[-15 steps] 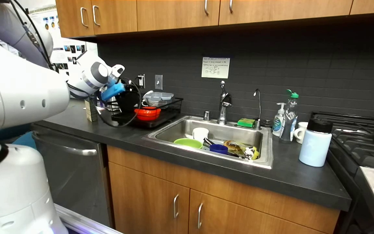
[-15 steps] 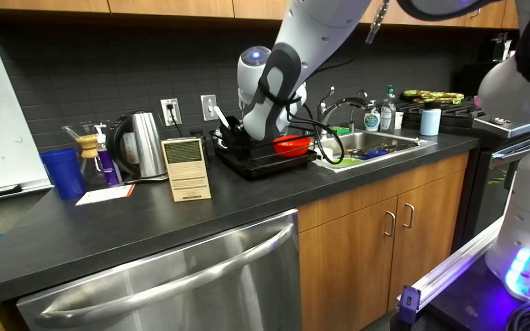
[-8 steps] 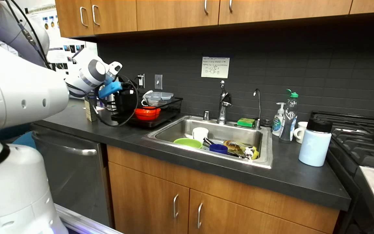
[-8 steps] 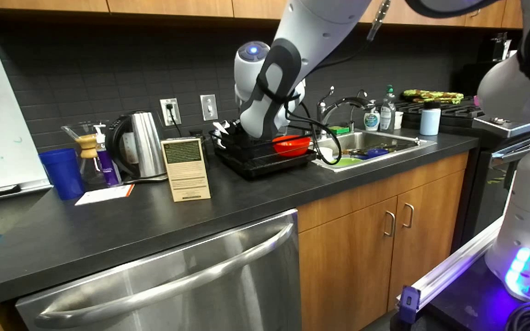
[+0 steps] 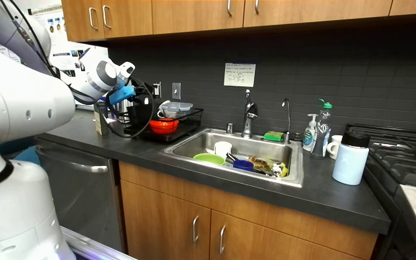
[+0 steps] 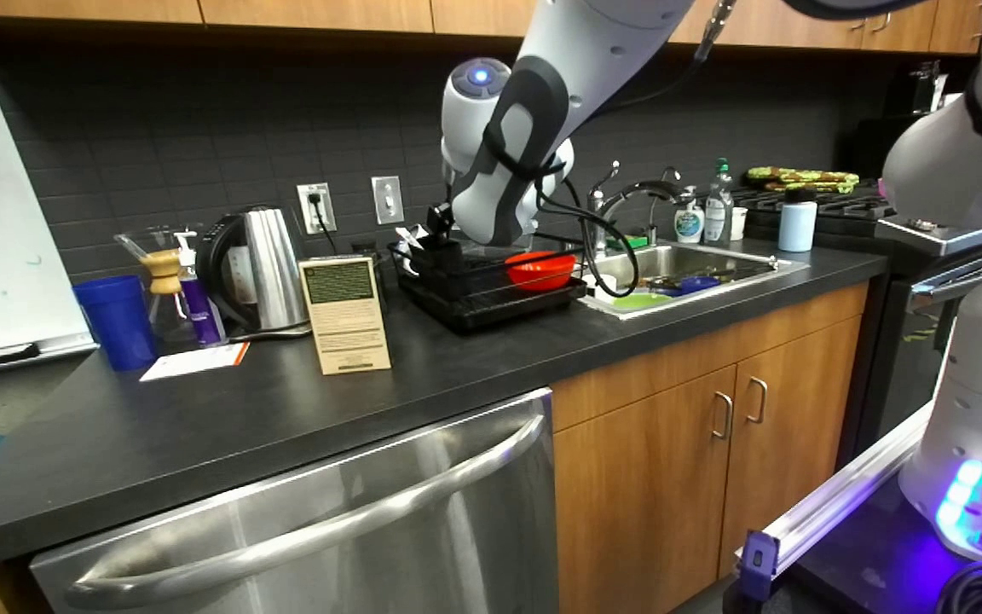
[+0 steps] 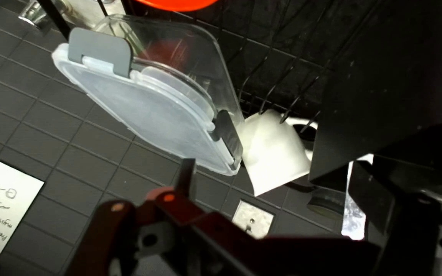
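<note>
Arm (image 6: 576, 72), the biggest thing here, arches over the black dish rack (image 6: 516, 309). Steel sink (image 5: 258, 151) just beside one end of the rack; kettle (image 6: 276, 269) near its opposite end. Black holder (image 5: 138, 116) at the rack's kettle end. Gripper (image 7: 276, 184) above the rack, fingers (image 7: 187, 176) spread, grasping nothing that I can see; one finger is lost in the dark, so I can't tell whether it touches the holder. Clear lidded container (image 7: 140, 111) in the rack, toward its back, near the gripper. Red bowl (image 5: 164, 126) at the rack's front. White mug (image 7: 276, 149) at the rack's back, close by the container.

To handle this well, I'd say: go slowly, keep the fingers wide, travel straight before any sideways shift. Mind the hidden finger; it could snag the holder or tip the mug.
</note>
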Controlling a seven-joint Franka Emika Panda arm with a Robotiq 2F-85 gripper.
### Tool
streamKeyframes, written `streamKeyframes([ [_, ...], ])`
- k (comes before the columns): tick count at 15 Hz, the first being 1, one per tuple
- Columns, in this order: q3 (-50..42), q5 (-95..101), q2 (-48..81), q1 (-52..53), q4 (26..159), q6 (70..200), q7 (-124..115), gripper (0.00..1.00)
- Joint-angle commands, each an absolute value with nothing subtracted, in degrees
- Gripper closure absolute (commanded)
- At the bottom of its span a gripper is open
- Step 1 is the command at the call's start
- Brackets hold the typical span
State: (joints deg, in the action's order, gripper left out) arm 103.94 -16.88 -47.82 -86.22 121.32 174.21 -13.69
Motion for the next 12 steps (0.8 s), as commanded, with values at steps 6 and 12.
streamKeyframes([
  [6,92.3,-13.9,-42.2,-73.5,131.9,177.9,-12.8,0.00],
  [12,73.1,-7.1,-40.9,-52.2,145.0,173.8,-9.1,0.00],
])
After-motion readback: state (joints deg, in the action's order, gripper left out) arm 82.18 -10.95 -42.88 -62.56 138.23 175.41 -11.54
